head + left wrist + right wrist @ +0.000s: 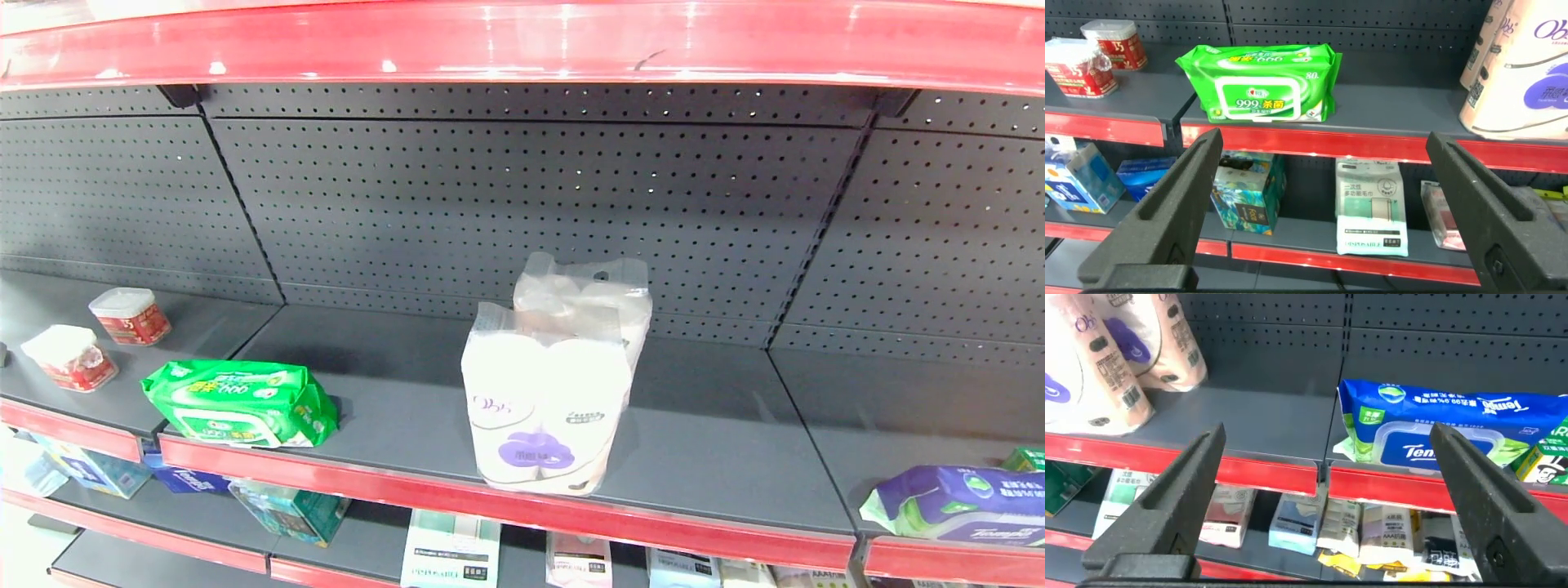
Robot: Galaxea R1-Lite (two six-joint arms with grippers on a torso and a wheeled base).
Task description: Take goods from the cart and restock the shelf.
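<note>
While both arms sit low in front of the shelving, the left gripper [1324, 140] has its jaws spread wide with nothing between them, and the right gripper [1328, 431] is parted just as widely and equally empty. On the grey shelf [718, 441], near the middle of the centre bay and close to the red front edge, stands a pack of toilet rolls [547, 392], upright in clear wrap with a second pack of rolls behind the first. To its left, well apart and also near the front edge, lies a green wipes pack [241, 403], flat with its label lid facing outward. Farther left, on the neighbouring bay, sit a red tub [131, 315] with a white lid and a second red tub [69, 357] nearer the front, close together but not touching. On the right bay a blue wipes pack [955, 502] lies at the front edge, with a green carton [1552, 461] just beside it. Behind everything runs the dark pegboard back [531, 196]. One level down, below the green wipes, a teal box [1248, 192] stands beside a white pouch [1372, 208].
</note>
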